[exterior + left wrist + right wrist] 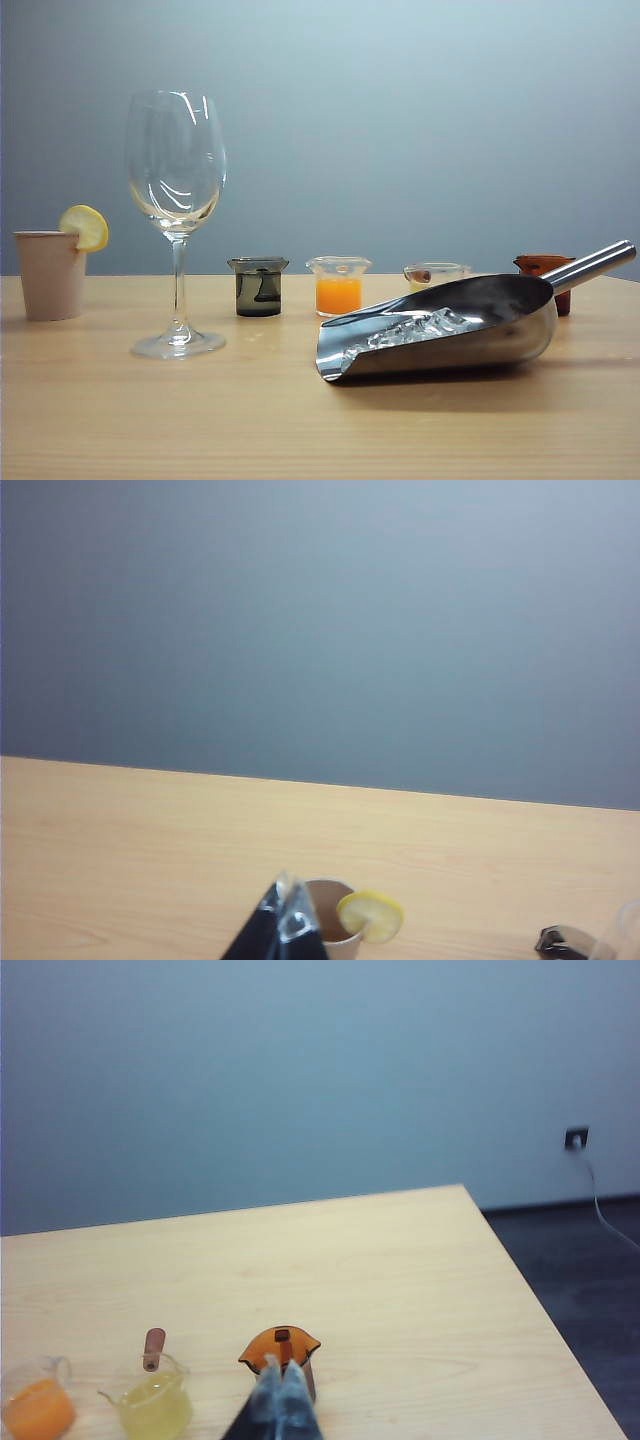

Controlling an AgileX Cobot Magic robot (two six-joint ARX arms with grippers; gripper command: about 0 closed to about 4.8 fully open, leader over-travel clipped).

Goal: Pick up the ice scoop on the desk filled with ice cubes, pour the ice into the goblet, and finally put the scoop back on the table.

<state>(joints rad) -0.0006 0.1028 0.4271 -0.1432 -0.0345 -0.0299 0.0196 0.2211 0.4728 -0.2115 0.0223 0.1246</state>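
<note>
We keep both grippers empty with fingers pressed together: left gripper (283, 920) above the lemon cup (335, 925), right gripper (283, 1400) above the beakers, because the ice scoop (450, 325) lies untouched on the table (200, 420) beside the goblet (176, 220).

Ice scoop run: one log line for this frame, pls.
phase: pre-grasp | ice scoop: on table, ice cubes inside | goblet: upright, empty | left gripper: shut, empty | right gripper: shut, empty

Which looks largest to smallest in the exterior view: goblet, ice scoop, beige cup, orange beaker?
1. Ice scoop, the longest, though it lies nearer the camera.
2. Goblet, the tallest.
3. Beige cup.
4. Orange beaker, the smallest; it stands farther back, so its true size is less sure.
</note>
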